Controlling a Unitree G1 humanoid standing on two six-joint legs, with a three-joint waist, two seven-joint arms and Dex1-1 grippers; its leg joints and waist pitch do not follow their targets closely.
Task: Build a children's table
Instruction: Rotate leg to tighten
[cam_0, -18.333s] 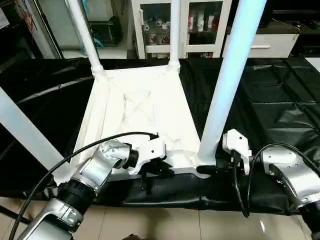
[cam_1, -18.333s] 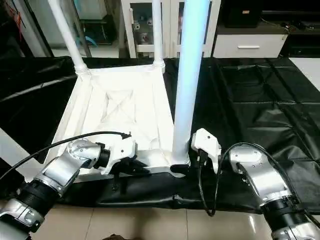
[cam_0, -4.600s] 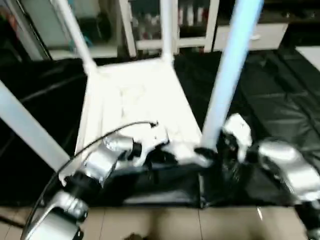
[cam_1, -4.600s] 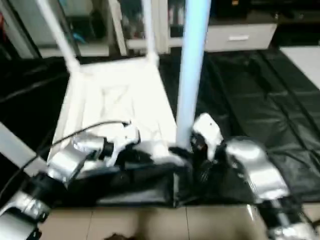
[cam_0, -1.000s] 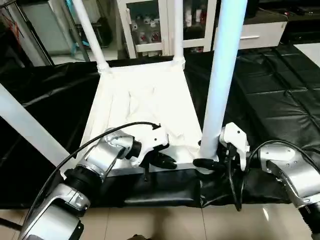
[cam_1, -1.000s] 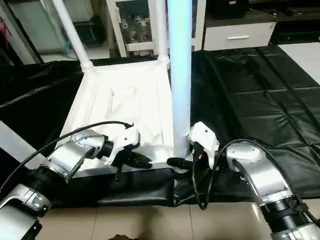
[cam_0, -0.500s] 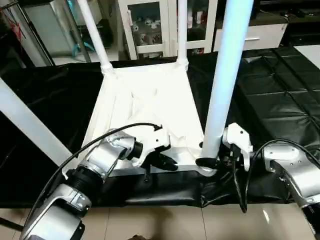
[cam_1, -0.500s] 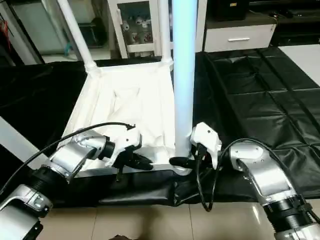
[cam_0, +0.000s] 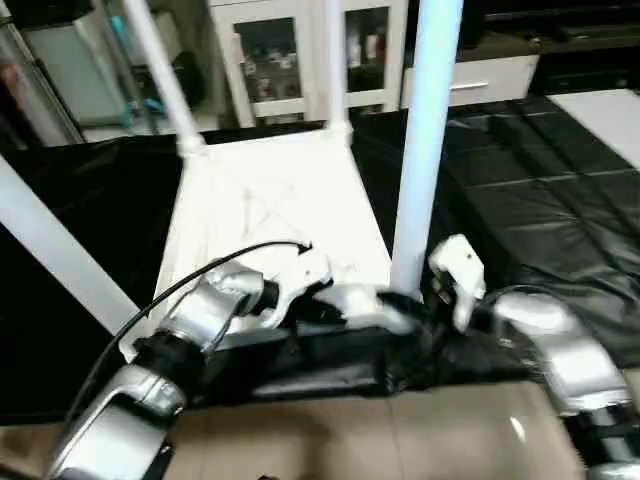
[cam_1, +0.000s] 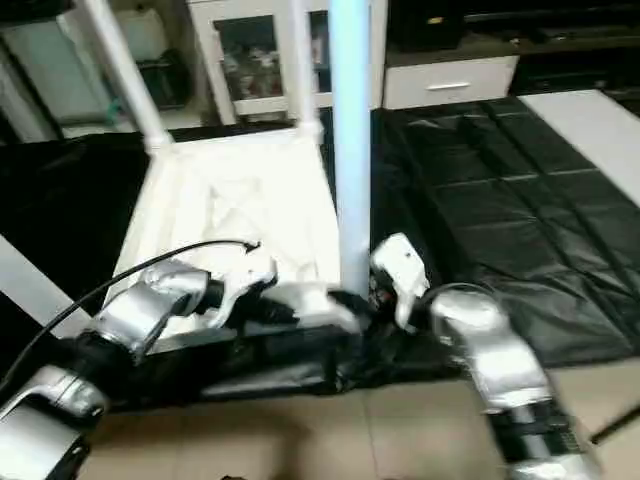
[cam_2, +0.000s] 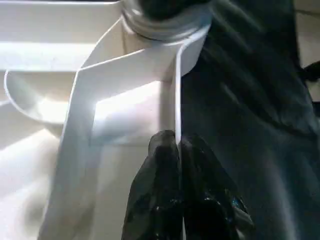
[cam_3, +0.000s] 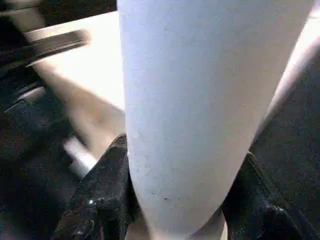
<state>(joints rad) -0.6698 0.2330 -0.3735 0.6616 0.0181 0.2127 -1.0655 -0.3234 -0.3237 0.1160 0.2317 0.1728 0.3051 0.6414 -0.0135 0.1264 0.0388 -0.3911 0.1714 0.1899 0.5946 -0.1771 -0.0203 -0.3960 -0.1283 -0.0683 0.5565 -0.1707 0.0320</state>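
my two head cameras looked forward and down over the forearms at the upturned table top (cam_0: 270, 215) on the black mat (cam_0: 540, 180), from slightly offset spots, sharing nearly the whole scene. my left wrist camera sat very close, looking along the left gripper (cam_2: 178, 150) at the top's rim. my right wrist camera pressed close on the near right leg (cam_3: 200, 100), which both head views also caught.

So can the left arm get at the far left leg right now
Probably not as things stand. The left tool is shut on the tabletop's near rim, and the far left leg stands at the opposite corner, across the whole top.
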